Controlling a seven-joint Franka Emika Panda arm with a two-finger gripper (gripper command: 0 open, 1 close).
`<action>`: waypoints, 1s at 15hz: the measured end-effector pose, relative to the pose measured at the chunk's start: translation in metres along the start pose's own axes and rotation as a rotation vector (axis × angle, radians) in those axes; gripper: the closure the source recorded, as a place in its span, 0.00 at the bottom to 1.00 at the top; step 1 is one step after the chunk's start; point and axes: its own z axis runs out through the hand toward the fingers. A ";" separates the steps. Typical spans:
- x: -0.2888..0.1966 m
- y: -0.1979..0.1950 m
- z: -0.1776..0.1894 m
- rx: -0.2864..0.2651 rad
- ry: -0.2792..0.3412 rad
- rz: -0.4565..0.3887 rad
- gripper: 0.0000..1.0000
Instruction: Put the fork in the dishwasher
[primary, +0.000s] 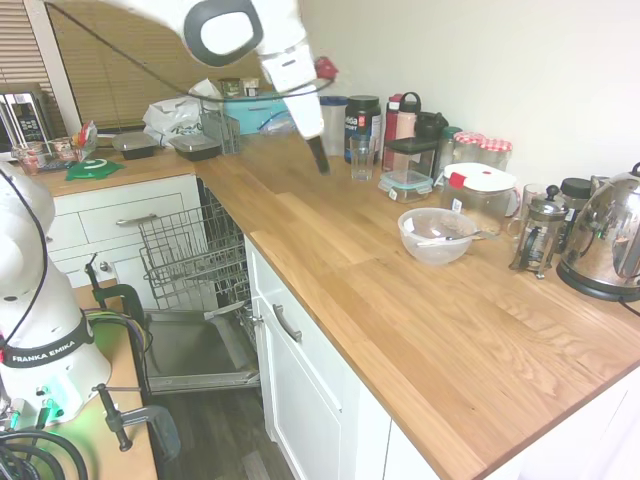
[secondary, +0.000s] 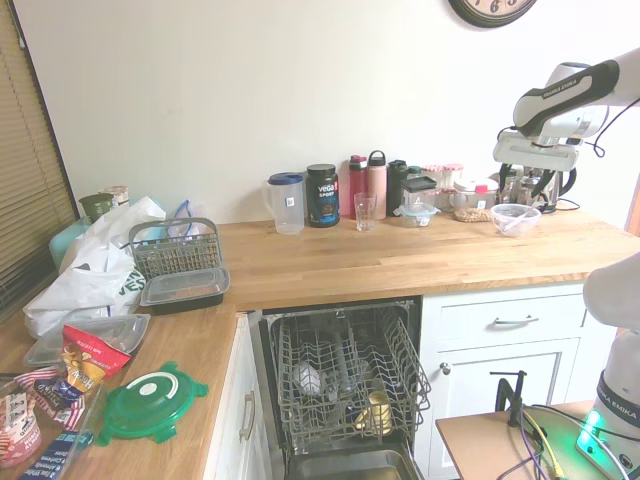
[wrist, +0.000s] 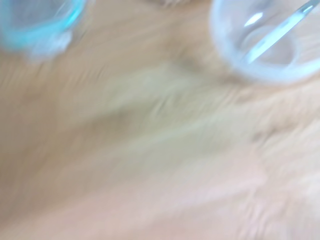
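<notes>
Wooden tabletop (primary: 400, 300) runs long, and the dishwasher (secondary: 345, 385) beneath it stands open, door down, wire rack pulled out. Up above the tabletop hangs the pincer (primary: 318, 155), carrying nothing; its fingers are wide apart. At the pincer's four o'clock in the first exterior view sits the clear bowl (primary: 437, 235), fork (primary: 448, 239) lying inside it.

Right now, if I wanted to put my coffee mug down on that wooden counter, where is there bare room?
The widest bare stretch of counter runs along the front edge, in front of the clear bowl holding the fork. Another free strip lies above the open dishwasher. It is crowded along the wall, with bottles, jars and the kettle.
</notes>
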 end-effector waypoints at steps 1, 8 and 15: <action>0.023 -0.005 0.009 0.007 -0.011 0.040 0.00; 0.128 -0.055 0.106 -0.039 0.000 0.227 0.00; 0.147 -0.099 0.151 -0.099 0.029 0.276 0.00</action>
